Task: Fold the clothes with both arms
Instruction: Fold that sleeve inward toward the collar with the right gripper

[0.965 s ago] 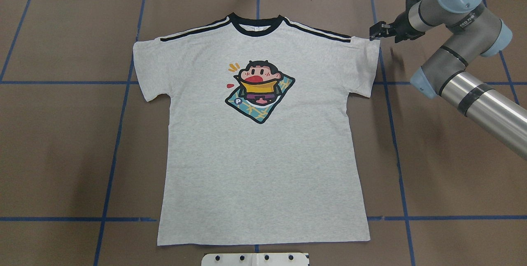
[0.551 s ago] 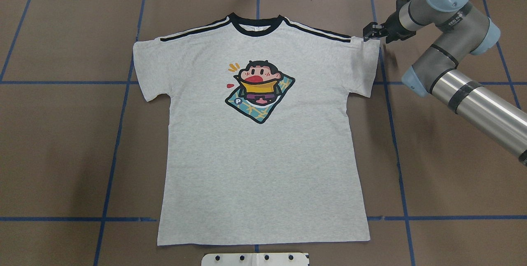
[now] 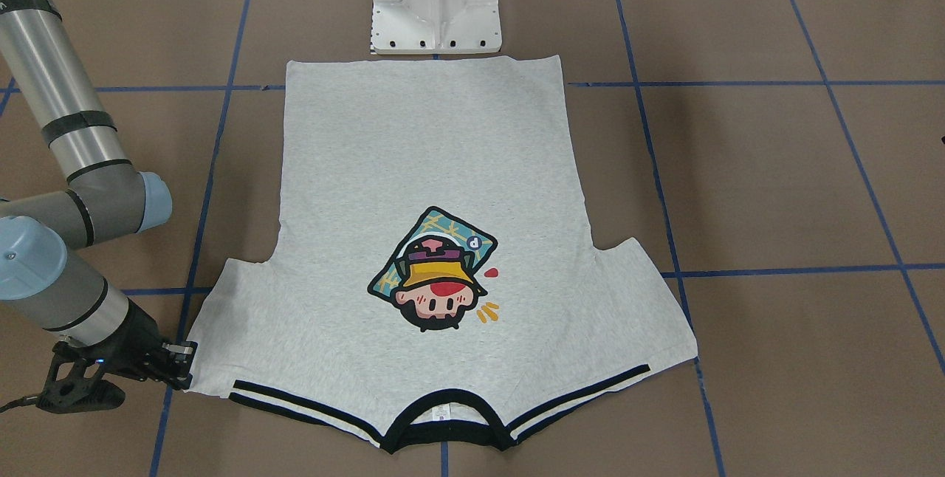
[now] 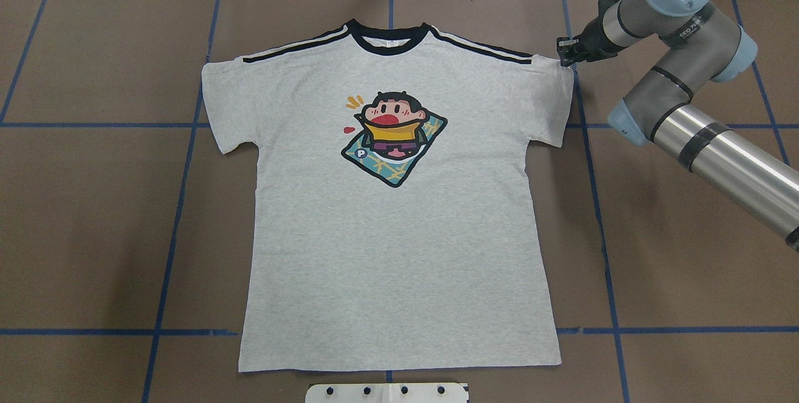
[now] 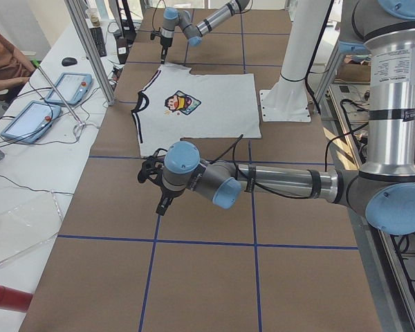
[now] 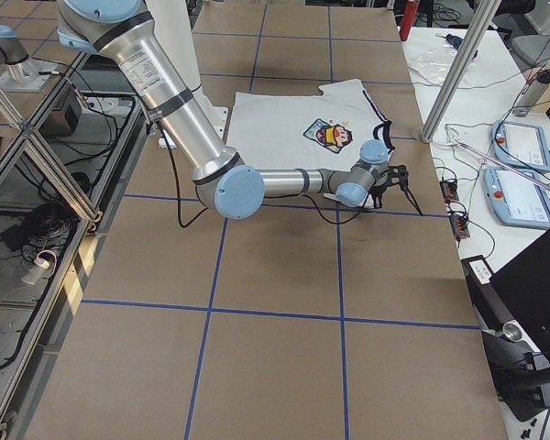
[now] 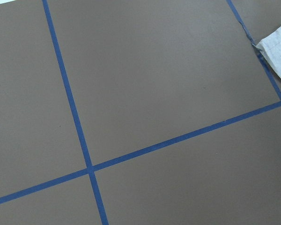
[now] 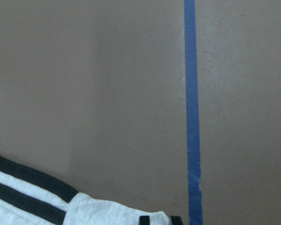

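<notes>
Standing at the near edge of the brown desk (image 4: 93,234), gridded with blue tape lines (image 4: 178,203): one white base pedestal (image 3: 435,1). Lying flat and face up just beyond it, with the hem beside the pedestal, both short sleeves spreading outward and the neck pointing to the far edge: one light grey T-shirt (image 4: 399,266). Showing at chest height: one cartoon print (image 4: 393,141) of a black-haired boy in a yellow top. Running along both shoulders: black stripes, meeting one black collar (image 4: 388,38).

Working over the desk: two silver-grey arms with light-blue caps. Reaching in from the robot's right and bending toward the far corner of the shirt's right sleeve: the right arm (image 4: 711,150). Sitting right at that sleeve corner: the right gripper (image 4: 567,52), black tips just showing at the cloth's edge in the wrist view. Not possible to tell whether gripping the fabric or standing apart from it.

Hanging over bare desk beyond the shirt's left sleeve, seen only from the side camera: the left arm (image 5: 283,181) and the left gripper (image 5: 160,209), pointing down. Not possible to tell how far open. Showing in its wrist view: crossing tape lines and one pale sleeve corner at the frame's edge.

Resting past the desk's far edge, on a white side table (image 5: 28,180): two control tablets (image 5: 68,86), trailing cables.
</notes>
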